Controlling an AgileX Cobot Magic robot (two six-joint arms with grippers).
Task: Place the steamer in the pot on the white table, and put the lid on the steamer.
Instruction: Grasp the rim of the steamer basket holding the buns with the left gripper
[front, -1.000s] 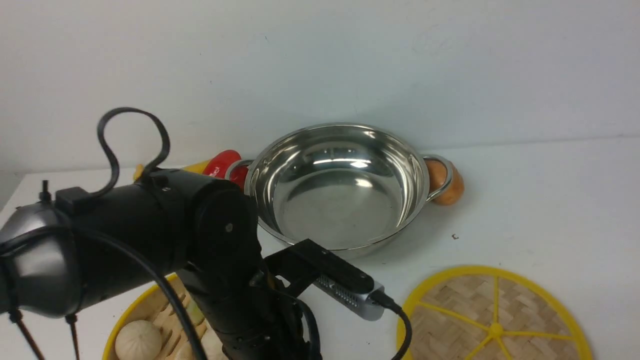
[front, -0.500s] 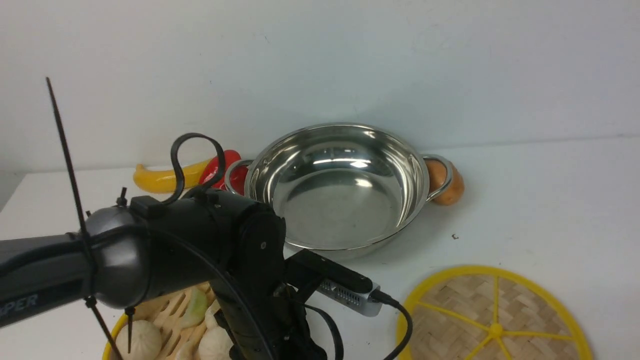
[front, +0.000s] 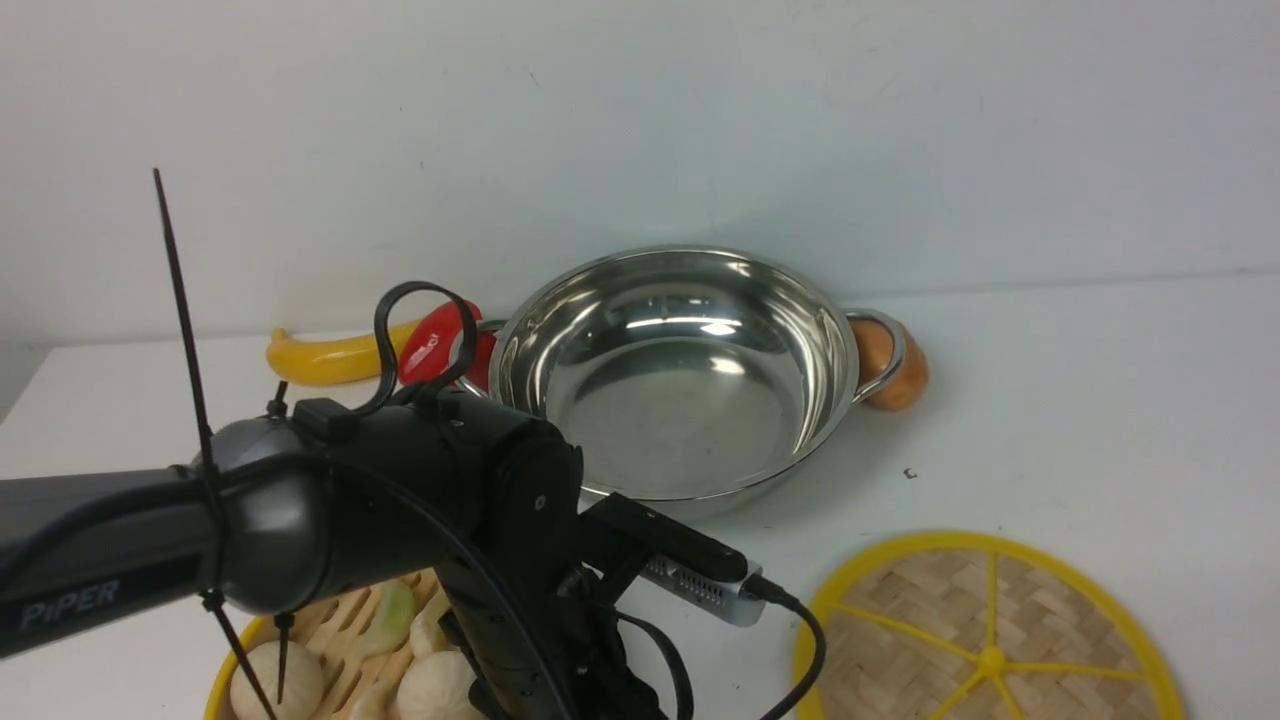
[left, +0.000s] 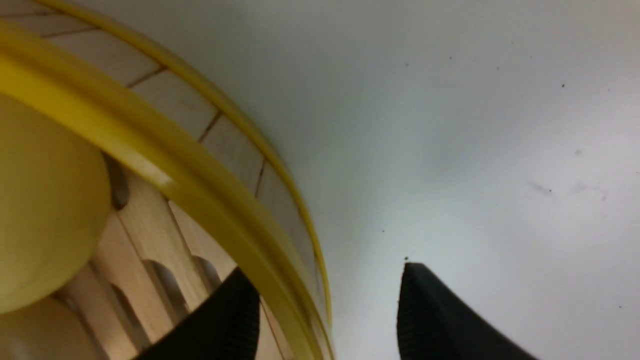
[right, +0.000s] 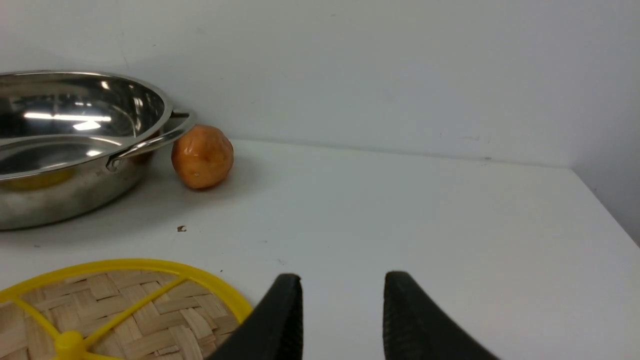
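Observation:
The steamer (front: 300, 650) sits at the near left of the white table (front: 1050, 400), with buns on its slatted floor, mostly hidden by my left arm. In the left wrist view my left gripper (left: 324, 269) is open and straddles the steamer's yellow rim (left: 200, 200). One finger is inside the basket and one outside, and neither presses the wall. The empty pot (front: 680, 370) stands at the back centre. The lid (front: 990, 640) lies flat at the near right. My right gripper (right: 344, 275) is open and empty just beside the lid (right: 125, 310).
A yellow banana toy (front: 320, 358) and a red toy (front: 435, 340) lie by the pot's left handle. An orange ball (front: 895, 370) rests against its right handle. A wall runs close behind the pot. The table's right edge (right: 605, 205) shows in the right wrist view.
My left arm has sunk and shifted right over the steamer, uncovering the banana toy behind it. The pot and lid have not moved.

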